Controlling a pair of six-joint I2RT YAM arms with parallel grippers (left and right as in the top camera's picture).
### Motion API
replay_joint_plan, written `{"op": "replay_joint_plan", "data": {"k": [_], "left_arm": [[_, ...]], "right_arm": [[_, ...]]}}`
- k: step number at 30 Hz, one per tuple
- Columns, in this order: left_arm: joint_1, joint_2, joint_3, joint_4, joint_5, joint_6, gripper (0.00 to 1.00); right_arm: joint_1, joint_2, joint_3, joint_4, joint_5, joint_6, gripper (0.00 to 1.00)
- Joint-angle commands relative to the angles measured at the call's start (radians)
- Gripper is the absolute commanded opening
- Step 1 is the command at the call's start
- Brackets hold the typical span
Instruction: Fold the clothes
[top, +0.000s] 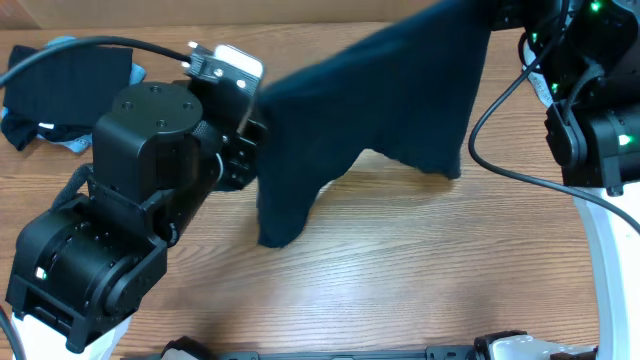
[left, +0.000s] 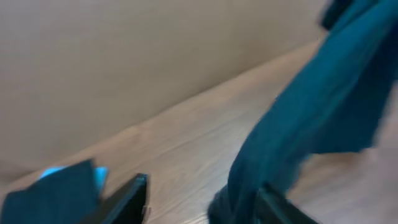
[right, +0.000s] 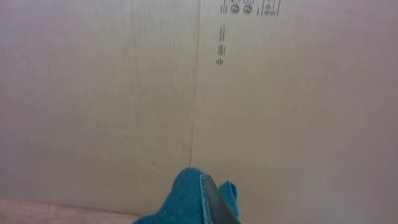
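Observation:
The large dark navy shirt (top: 380, 100) hangs stretched in the air, from the top right down to a tip near the table at centre. My right gripper (right: 211, 202) is shut on the shirt's upper edge (right: 183, 202), raised high in front of a cardboard wall. In the overhead view its jaws are out of sight beyond the top edge. My left gripper (left: 202, 205) is open, and the hanging shirt (left: 298, 124) lies against its right finger. In the overhead view the left gripper (top: 250, 150) sits at the shirt's left edge.
A pile of other clothes (top: 60, 90), black with pale blue pieces, lies at the table's far left and shows in the left wrist view (left: 56, 193). A cardboard wall (right: 124, 93) stands along the back. The wooden table (top: 400, 270) is bare under the shirt.

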Motion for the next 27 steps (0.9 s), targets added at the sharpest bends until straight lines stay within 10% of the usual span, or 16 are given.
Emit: {"op": "replay_joint_plan", "data": {"k": [1,9,27], "left_arm": [[0.005,-0.02,0.021,-0.004,0.264,-0.009,0.72],[0.005,-0.02,0.021,-0.012,0.396,0.0,0.87],[0.006,-0.006,0.021,0.096,0.196,0.15,1.0]], "right_arm": [[-0.008,-0.032,0.027,-0.007,-0.009,0.003,0.04],[-0.008,-0.027,0.027,-0.029,-0.067,0.003,0.04],[-0.007,-0.027,0.027,-0.098,-0.933,-0.003,0.04]]}}
